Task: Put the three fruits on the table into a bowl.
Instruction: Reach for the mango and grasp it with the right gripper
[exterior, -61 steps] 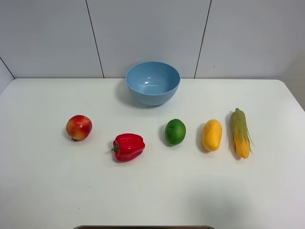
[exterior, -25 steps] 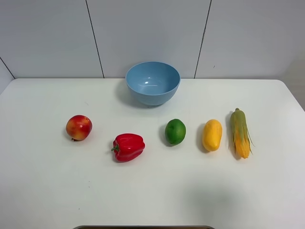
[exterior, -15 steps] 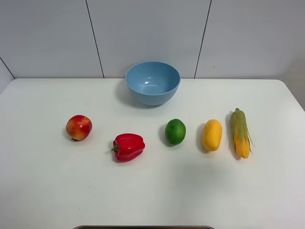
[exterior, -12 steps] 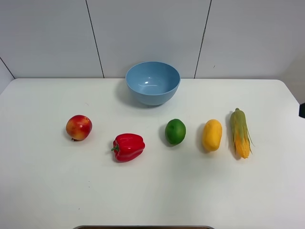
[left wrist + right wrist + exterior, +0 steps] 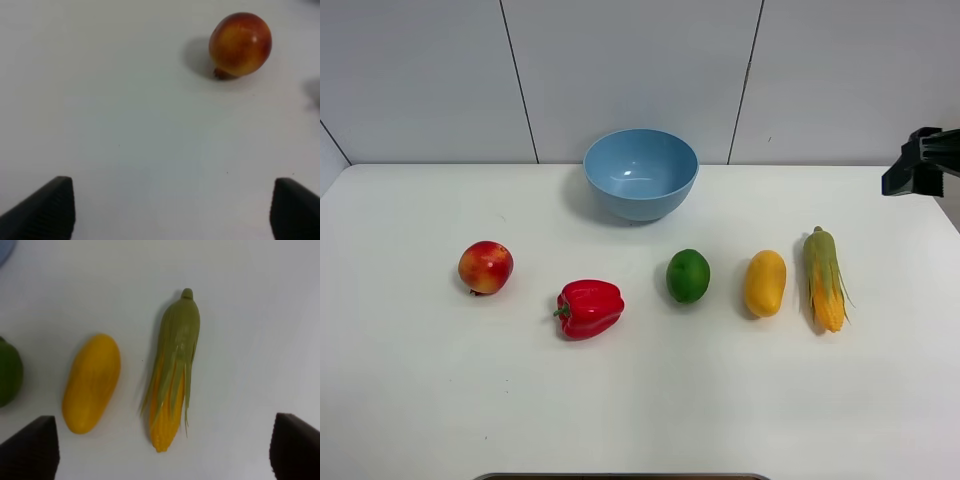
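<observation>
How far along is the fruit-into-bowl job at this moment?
Done: nothing; the bowl is empty. In hand: nothing; the left end effector and right end effector are both open and hold nothing. Left: the mango, the lime and the red-and-yellow fruit all lie on the table.

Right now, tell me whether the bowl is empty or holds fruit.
Empty. The bowl shows only its bare blue inside; the apple, lime and mango lie on the table.
</observation>
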Robot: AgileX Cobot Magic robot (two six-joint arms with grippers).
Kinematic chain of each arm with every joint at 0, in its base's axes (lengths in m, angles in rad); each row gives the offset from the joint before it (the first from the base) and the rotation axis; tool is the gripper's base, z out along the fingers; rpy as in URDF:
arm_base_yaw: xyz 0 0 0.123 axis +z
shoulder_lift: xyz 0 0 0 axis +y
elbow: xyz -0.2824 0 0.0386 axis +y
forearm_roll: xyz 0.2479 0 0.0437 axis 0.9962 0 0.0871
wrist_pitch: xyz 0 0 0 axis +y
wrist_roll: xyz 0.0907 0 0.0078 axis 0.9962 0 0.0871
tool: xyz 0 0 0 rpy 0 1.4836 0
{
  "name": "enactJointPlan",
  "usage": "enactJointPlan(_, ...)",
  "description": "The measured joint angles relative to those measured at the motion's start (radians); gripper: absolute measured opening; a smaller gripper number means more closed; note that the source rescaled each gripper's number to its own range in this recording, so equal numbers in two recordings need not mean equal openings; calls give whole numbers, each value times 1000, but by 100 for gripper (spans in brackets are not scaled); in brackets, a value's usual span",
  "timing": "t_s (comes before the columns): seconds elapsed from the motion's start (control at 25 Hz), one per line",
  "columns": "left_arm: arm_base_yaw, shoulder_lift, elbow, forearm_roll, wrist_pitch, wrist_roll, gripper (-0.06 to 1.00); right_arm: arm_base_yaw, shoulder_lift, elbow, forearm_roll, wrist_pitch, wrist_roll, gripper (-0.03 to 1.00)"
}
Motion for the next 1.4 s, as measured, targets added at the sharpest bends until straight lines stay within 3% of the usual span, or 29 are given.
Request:
enactJointPlan(0.12,0,0,0,0,0,0,16,0,80,-4,26,-9,-24,93)
enactJointPlan(0.24,0,0,0,0,0,0,16,0,149,-4,67,-30,-50,99)
enactJointPlan(0.56,0,0,0,0,0,0,16,73,303,-25,122,-104,-84,100)
enactJointPlan(0.96,0,0,0,0,0,0,16,190,497,-54,129,-157,-6,100)
enactJointPlan(1.4,0,0,0,0,0,0,16,200,659,-55,167,-206,47,100)
